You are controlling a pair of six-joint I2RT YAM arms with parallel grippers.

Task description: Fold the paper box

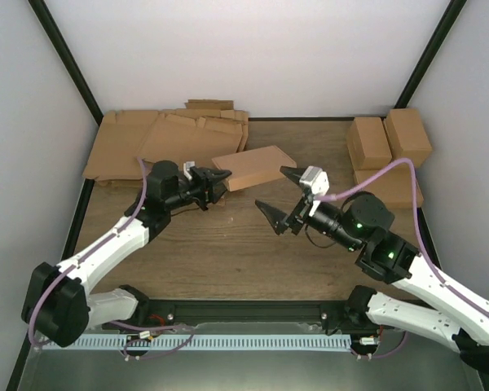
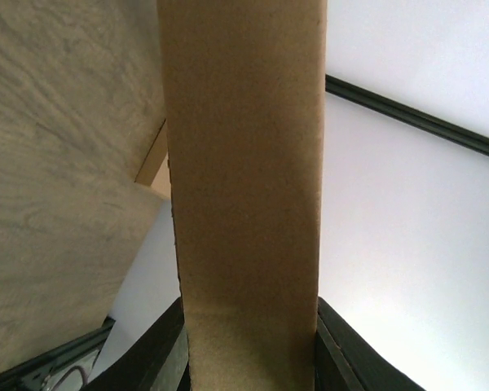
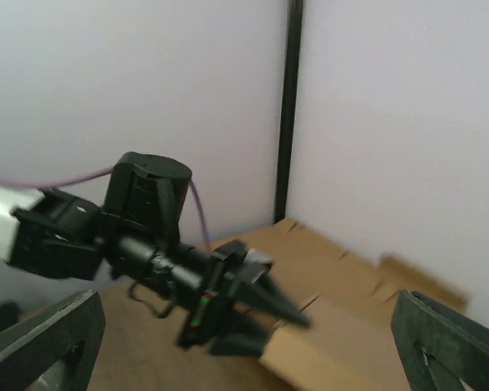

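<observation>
While one end-grip carries it, we enter, top view: paper box [image 1: 254, 167], seemingly clear of the table [image 1: 228, 252], clamped at one end by the left gripper [image 1: 218, 177]; right gripper [image 1: 280, 195] spread wide beside it, holding nothing. Hazard: box may pivot or sag. Left wrist: box between left fingers [image 2: 151, 362]; squeezed wall may buckle. Right wrist: right fingers [image 3: 45, 338] apart, box ahead; clumsy approach could knock it loose.

Matt cardboard paper box [image 2: 244, 204], wood-grain table [image 1: 228, 244]
</observation>
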